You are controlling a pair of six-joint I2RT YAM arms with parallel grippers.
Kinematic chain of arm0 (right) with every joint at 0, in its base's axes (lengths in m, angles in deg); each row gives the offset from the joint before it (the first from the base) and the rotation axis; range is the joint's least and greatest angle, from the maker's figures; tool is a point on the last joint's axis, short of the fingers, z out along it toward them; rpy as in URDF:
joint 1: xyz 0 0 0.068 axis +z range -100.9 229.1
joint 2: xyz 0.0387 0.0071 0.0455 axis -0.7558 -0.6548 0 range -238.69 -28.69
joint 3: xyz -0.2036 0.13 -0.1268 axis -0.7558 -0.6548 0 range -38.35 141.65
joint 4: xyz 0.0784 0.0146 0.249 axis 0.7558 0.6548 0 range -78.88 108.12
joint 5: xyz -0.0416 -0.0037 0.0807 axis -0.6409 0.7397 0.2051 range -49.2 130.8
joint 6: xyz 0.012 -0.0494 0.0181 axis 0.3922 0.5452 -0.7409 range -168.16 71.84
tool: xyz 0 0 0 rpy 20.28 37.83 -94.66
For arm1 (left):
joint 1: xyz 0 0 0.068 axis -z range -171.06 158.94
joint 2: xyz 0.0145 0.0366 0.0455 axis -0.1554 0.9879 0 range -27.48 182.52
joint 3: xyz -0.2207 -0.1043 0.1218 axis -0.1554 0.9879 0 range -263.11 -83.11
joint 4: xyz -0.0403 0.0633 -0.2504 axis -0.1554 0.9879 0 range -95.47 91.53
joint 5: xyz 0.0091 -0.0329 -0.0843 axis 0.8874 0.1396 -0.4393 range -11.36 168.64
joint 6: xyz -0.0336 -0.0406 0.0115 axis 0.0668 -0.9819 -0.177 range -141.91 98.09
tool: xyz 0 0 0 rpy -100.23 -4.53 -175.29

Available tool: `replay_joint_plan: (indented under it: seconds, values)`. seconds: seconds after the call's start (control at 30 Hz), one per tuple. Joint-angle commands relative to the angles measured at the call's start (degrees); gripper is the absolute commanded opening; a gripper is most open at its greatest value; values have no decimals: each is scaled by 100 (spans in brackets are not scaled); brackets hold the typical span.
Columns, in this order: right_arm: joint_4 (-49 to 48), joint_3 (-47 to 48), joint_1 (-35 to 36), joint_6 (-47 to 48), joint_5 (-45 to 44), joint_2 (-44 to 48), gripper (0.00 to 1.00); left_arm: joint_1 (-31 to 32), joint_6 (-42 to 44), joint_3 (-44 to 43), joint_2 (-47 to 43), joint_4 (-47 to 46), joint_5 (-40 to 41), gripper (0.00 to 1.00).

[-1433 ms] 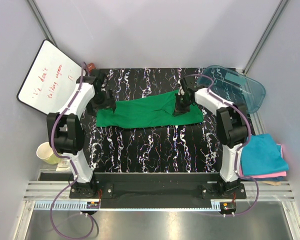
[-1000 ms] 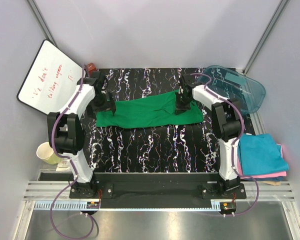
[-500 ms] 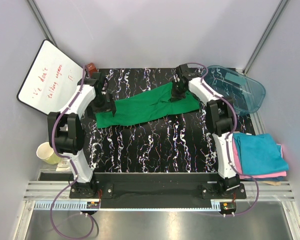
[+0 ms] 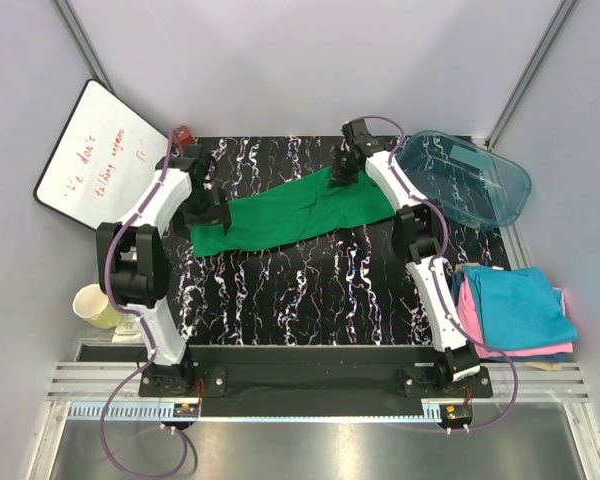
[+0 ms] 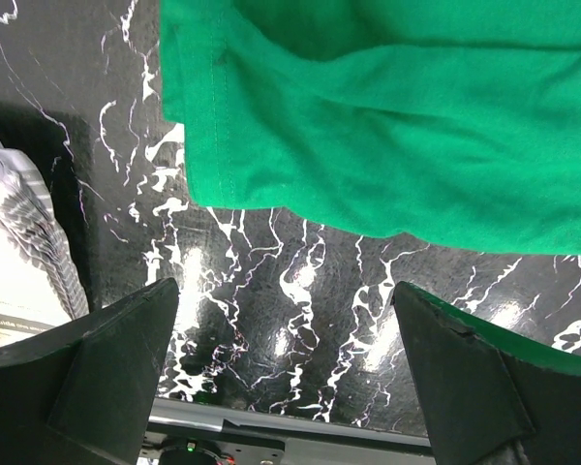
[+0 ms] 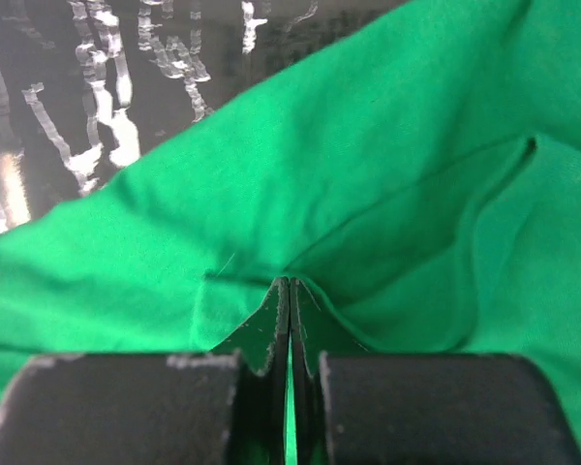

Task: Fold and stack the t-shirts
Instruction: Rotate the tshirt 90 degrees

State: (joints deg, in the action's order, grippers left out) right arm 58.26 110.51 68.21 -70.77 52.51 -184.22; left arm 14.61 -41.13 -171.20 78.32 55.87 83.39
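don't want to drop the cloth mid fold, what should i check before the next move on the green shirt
1. Right gripper has the green shirt: ok, it is shut on a pinch of cloth.
2. Left gripper has the shirt: not ok, it is open with nothing between its fingers, and the hem lies just ahead.
3. Shirt flat: not ok, it is creased and slanted across the table.
4. Folded stack out of the way: ok, it sits at the right side, apart from the green shirt.
5. Tub clear of the shirt's right end: cannot tell, they look close from above.
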Motion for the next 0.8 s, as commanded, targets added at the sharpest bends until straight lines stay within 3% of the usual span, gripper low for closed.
replay_joint_plan:
  seconds: [0.0, 0.23, 0.4, 0.43, 0.5, 0.53, 0.77]
  values:
    - [200, 600, 49, -138, -10, -286, 0, 30, 235, -445, 2, -17, -88, 99]
    - [-801, -278, 154, 99, -177, 881, 0, 259, 314, -639, 37, -245, -238, 99]
    - [-715, -944, 154, 204, -134, 1541, 0, 469, 305, -691, 265, -412, -150, 95]
    - [-714, -1129, 154, 222, -64, 1838, 0, 487, 314, -761, 344, -430, -81, 90]
    - [-723, -1735, 145, 283, -37, 2156, 0, 540, 244, -1041, 695, -448, 95, 14]
    - [-715, -1929, 154, 292, -37, 2480, 0, 549, 183, -1165, 836, -448, 192, 0]
    - [-487, -3958, 110, 152, -1081, 3476, 0, 558, -81, -2659, 2311, 25, 684, 0]
